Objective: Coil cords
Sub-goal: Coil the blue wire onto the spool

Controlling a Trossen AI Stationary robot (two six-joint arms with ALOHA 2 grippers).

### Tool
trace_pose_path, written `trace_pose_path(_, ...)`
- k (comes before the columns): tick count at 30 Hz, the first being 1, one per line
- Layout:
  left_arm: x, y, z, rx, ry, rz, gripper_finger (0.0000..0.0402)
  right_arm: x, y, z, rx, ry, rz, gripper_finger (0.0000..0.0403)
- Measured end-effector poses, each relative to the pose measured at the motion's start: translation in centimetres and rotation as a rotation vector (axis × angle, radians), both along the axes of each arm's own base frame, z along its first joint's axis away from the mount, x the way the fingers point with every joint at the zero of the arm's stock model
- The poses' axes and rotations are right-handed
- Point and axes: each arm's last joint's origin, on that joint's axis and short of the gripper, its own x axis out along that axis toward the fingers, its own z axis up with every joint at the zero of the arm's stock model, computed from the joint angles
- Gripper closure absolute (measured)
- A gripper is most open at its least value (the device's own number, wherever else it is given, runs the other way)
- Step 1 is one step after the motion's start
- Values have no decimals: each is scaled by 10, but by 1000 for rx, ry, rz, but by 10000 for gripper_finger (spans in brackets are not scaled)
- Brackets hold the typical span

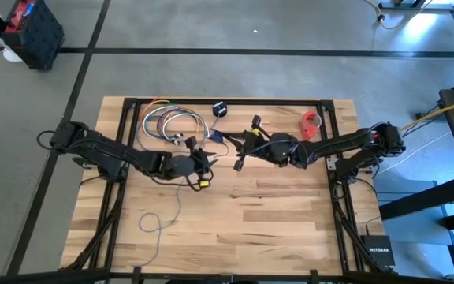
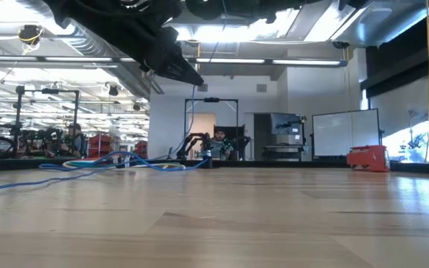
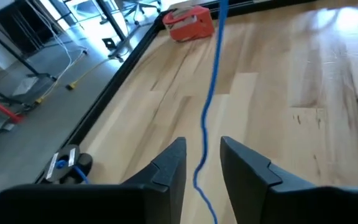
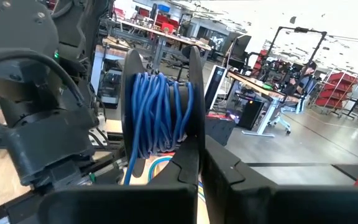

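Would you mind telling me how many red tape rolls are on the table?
1. The red tape roll lies near the table's far edge, beside the right arm; it also shows in the low view. Another could be hidden under the arms.

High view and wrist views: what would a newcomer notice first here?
The blue cord wound in many turns on a black spool in the shut right gripper, held up near mid-table. A single strand of it runs between the fingers of the left gripper, with open jaws. On the table's far side lie multicoloured looped wires and a red tape roll.
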Motion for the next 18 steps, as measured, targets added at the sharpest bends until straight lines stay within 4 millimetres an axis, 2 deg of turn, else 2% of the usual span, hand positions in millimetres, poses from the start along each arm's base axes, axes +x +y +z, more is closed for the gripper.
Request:
trace_pose_path(7,0,9,-3,1,28,30,344,0,0,0,0,-4,0,397)
trace_pose_path(12,-3,18,-11,-15,99,73,393,0,0,0,0,-5,16,396)
trace_pose_path(18,-12,20,-12,-3,169,109,396,0,5,0,-1,0,31,396)
